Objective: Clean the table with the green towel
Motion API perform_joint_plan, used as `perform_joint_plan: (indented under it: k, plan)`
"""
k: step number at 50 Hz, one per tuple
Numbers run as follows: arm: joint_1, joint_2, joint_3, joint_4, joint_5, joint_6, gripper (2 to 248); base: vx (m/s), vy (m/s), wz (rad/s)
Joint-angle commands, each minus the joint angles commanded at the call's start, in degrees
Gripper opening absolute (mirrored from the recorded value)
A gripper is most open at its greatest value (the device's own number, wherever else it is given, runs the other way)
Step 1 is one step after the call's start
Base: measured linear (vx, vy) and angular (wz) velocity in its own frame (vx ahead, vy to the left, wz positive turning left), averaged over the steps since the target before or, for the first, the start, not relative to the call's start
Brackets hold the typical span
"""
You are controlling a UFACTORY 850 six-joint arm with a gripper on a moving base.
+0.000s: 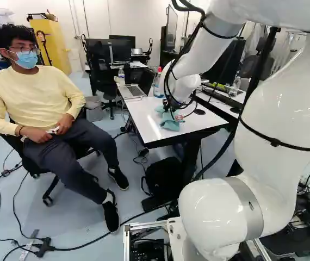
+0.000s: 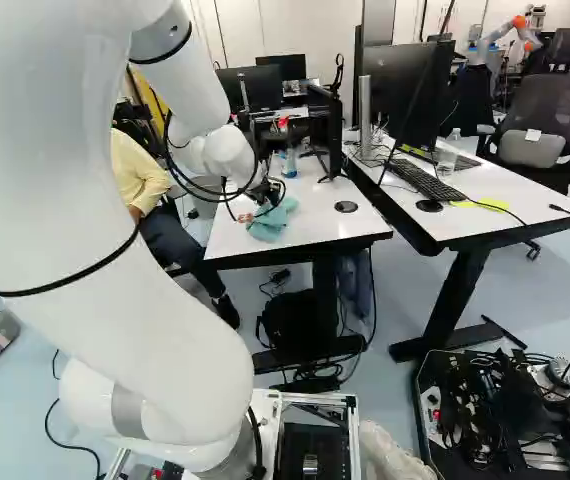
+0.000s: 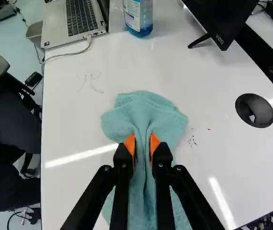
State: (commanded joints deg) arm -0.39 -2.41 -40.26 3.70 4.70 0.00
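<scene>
Green towel in tool's grip

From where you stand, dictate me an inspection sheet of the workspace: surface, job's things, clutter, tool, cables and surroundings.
Surface: white table; faint dark scribbles between towel and laptop, small red and black marks on the round opening's side of the towel.
Job's things: green towel, bunched on the table.
Clutter: open laptop, blue bottle and monitor beyond the towel.
Tool: shut on a fold of the towel.
Cables: laptop cable lies across the tabletop; black cable on the floor.
Surroundings: black bag under the table; second table alongside, with keyboard.
</scene>
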Motion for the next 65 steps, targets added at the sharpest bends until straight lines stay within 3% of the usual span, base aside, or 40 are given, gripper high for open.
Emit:
perform_joint_plan:
  k: [65]
  plan:
    - [0.0,0.0,0.0,0.0,-10.2,0.0,56,0.0,0.0,0.0]
